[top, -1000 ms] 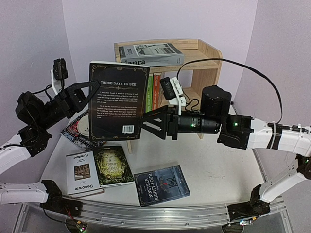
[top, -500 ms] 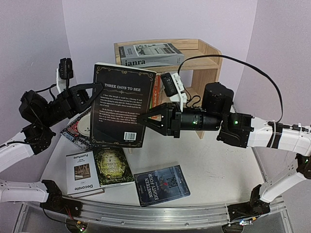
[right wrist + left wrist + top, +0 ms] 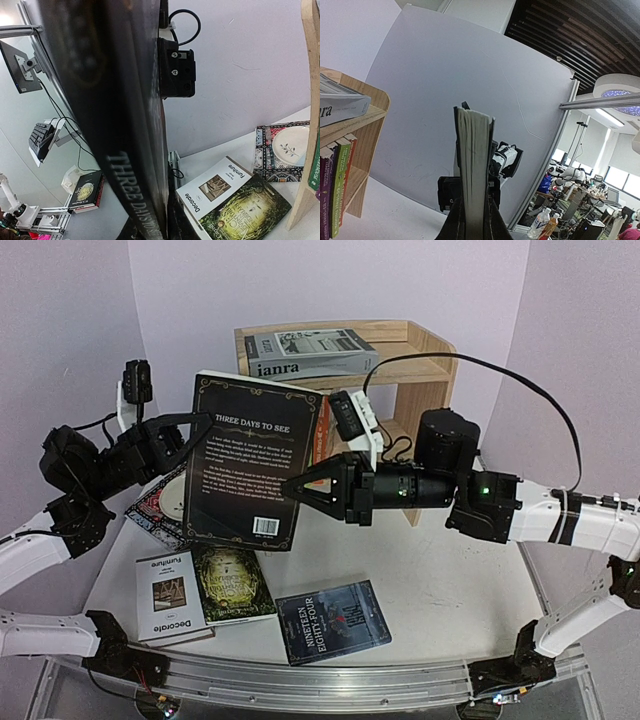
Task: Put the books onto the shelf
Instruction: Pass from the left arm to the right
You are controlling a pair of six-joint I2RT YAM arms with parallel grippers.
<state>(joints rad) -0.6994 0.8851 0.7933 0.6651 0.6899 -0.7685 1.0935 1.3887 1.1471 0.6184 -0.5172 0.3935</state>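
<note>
Your left fingers [image 3: 190,418] pinch the dark book [image 3: 250,465] by its page edge, holding it upright in the air before the shelf [image 3: 420,370]. Your right fingers [image 3: 335,490] sit at its spine, likely to take it; you cannot tell if they grip.

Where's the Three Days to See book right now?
Top view, left of centre: the Three Days to See book stands upright in the air before the shelf, left gripper clamped on its left edge, right gripper at its right edge.
</note>
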